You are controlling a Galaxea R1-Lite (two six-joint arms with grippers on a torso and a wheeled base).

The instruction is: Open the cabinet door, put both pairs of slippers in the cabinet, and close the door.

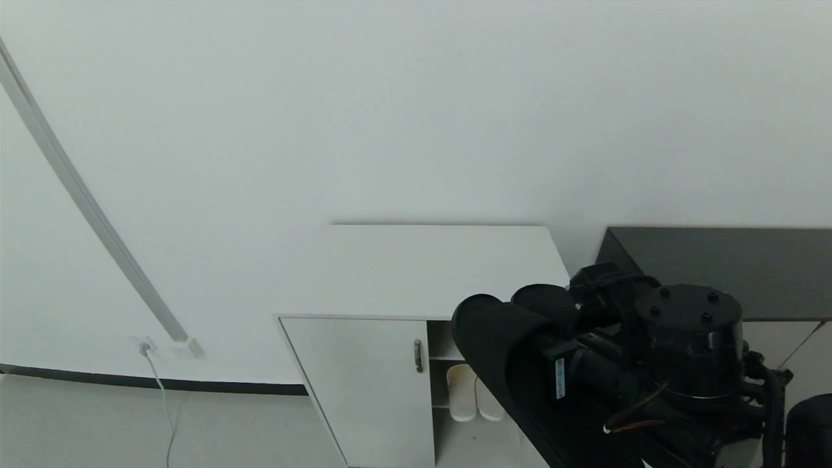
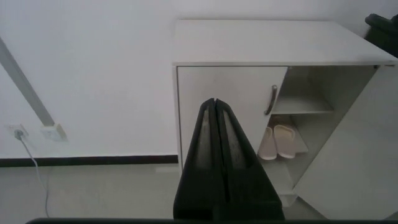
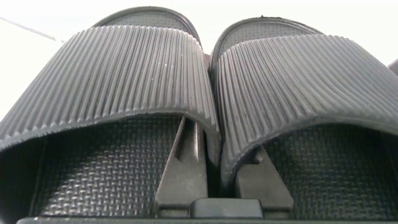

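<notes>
**Inspector:** Two pairs of slippers, confirmed?

**Assistant:** Confirmed. The white slippers [image 2: 280, 142] lie side by side on the lower shelf [image 2: 306, 149] of the cabinet [image 1: 422, 273], long axes front to back. The black slippers [image 1: 500, 338] are before the opening, toes towards it.

**Inspector:** Grip? Clearance?

**Assistant:** The right gripper [image 3: 214, 149] has its fingers [image 3: 180, 174] clamped on that pair's adjoining walls. The left gripper [image 2: 214, 102] is pinched together, holding nothing. The opening lies between the closed left door [image 1: 357, 383] and the swung-out right door [image 2: 360, 155]. A dark countertop [image 1: 715, 260] stands just right.

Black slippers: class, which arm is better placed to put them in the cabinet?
Right. The right gripper holds the black slippers before the open cabinet, where the white pair sits; the left gripper is shut, holding nothing.
</notes>
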